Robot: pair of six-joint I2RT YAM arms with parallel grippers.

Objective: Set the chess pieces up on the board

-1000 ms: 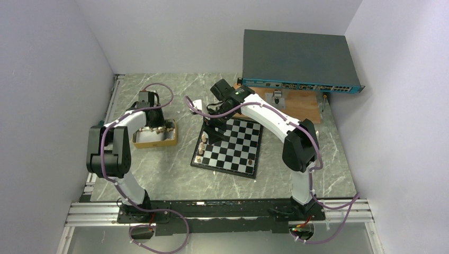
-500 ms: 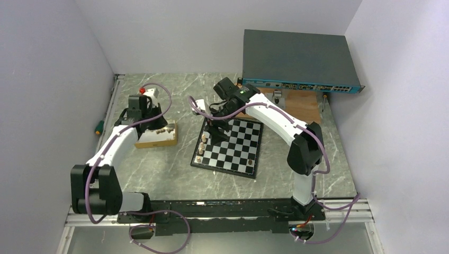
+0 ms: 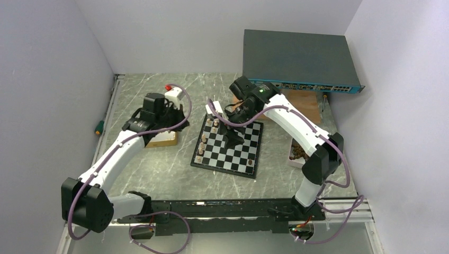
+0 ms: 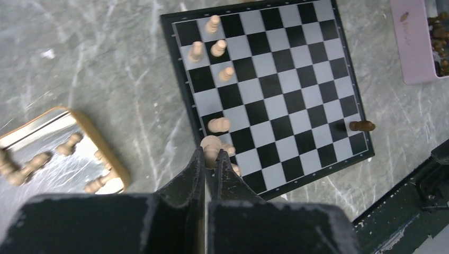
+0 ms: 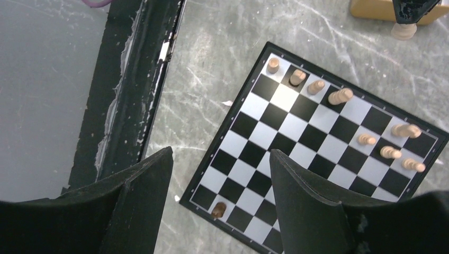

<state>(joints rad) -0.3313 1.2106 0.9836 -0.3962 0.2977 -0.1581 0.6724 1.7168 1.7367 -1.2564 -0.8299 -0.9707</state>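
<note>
Left wrist: your left pincer (image 4: 210, 159) clenches a tan piece (image 4: 211, 143); set it on the board (image 4: 275, 69), one o'clock; right pincer (image 5: 219, 154) hangs released.

Board (image 3: 233, 151) centre frame on counter (image 3: 159, 174). Chess pieces (image 3: 200, 151) along its left edge, one at lower right corner. Tray (image 3: 167, 140) left of board, small box (image 3: 295, 153) right, flat case (image 3: 296, 61) upper right behind.

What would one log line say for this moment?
left gripper: shut on tan piece | right gripper: open, empty, above board
</note>
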